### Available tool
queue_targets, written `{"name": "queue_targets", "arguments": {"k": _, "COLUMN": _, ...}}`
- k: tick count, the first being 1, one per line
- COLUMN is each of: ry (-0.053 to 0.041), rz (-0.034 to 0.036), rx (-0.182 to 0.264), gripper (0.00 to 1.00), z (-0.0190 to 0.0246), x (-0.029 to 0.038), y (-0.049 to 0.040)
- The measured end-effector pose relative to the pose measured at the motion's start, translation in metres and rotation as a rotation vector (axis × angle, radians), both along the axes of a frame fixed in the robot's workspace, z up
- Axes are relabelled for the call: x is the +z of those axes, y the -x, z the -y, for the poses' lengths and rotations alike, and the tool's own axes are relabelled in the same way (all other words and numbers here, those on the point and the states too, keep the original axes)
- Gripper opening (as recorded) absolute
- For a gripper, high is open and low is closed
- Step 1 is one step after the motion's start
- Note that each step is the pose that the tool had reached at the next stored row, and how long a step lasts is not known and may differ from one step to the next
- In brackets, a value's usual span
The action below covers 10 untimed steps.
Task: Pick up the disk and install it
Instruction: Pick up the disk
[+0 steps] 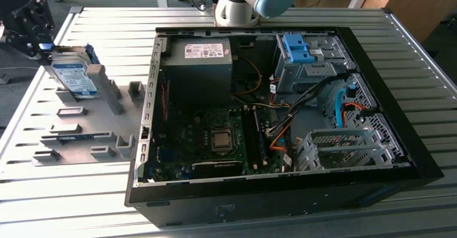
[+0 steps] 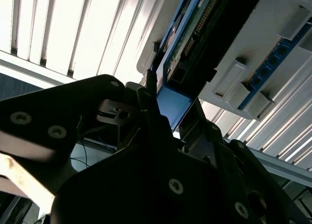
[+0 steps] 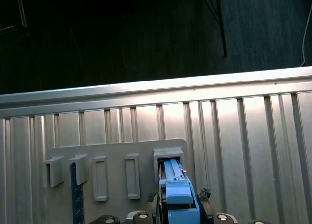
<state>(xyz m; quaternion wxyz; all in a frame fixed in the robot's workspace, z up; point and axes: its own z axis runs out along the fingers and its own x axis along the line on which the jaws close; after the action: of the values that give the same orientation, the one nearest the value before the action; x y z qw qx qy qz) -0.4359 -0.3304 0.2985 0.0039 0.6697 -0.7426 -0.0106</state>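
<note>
The disk [image 1: 74, 77], silver with a white-and-blue label and blue rails, stands on edge in a slot of the grey fixture plate [image 1: 78, 136] at the exterior view's left. My black gripper [image 1: 48, 50] is at the disk's upper end. In the second wrist view the dark fingers [image 2: 148, 99] bracket the disk [image 2: 190, 38] at its blue end, with the gripper [image 2: 175, 116] shut on it. The first wrist view shows the disk's blue rail [image 3: 176, 192] running from its slot in the fixture plate [image 3: 117, 155] back toward the gripper.
An open computer case [image 1: 400, 141] fills the exterior view's middle and right. Inside are a dark grey box [image 1: 200, 67], a bright blue bracket [image 1: 296, 48], cables and a metal drive cage [image 1: 335, 147]. The ribbed metal table [image 1: 71, 195] carries everything.
</note>
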Motion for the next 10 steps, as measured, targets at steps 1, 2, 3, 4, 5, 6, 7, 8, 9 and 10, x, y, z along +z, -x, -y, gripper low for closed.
{"name": "queue_targets", "arguments": {"k": 1, "ry": 0.0001, "rz": -0.0001, "rx": 0.000, "gripper": 0.44, "z": 0.0000, "x": 0.0000, "y": 0.0000}}
{"name": "queue_targets", "arguments": {"k": 2, "ry": 0.0002, "rz": -0.0001, "rx": 0.000, "gripper": 0.44, "z": 0.0000, "x": 0.0000, "y": 0.0000}}
{"name": "queue_targets", "arguments": {"k": 3, "ry": 0.0001, "rz": 0.0000, "rx": 0.000, "gripper": 0.44, "z": 0.0000, "x": 0.0000, "y": 0.0000}}
{"name": "queue_targets", "arguments": {"k": 4, "ry": 0.0001, "rz": 0.0001, "rx": 0.000, "gripper": 0.44, "z": 0.0000, "x": -0.0001, "y": 0.0000}}
{"name": "queue_targets", "arguments": {"k": 5, "ry": 0.0006, "rz": 0.0002, "rx": 0.000, "gripper": 0.44, "z": 0.0000, "x": -0.0002, "y": 0.0000}}
{"name": "queue_targets", "arguments": {"k": 6, "ry": 0.0012, "rz": 0.0004, "rx": 0.000, "gripper": 0.44, "z": 0.0000, "x": -0.0007, "y": 0.0000}}
{"name": "queue_targets", "arguments": {"k": 7, "ry": 0.0023, "rz": 0.0005, "rx": 0.000, "gripper": 0.44, "z": 0.0000, "x": -0.0013, "y": 0.0000}}
{"name": "queue_targets", "arguments": {"k": 8, "ry": 0.0039, "rz": 0.0004, "rx": 0.000, "gripper": 0.44, "z": 0.0000, "x": -0.0022, "y": 0.0001}}
{"name": "queue_targets", "arguments": {"k": 9, "ry": 0.0053, "rz": 0.0002, "rx": 0.000, "gripper": 0.44, "z": 0.0000, "x": -0.0030, "y": 0.0000}}
{"name": "queue_targets", "arguments": {"k": 10, "ry": 0.0058, "rz": 0.0003, "rx": 0.000, "gripper": 0.44, "z": 0.0000, "x": -0.0041, "y": 0.0000}}
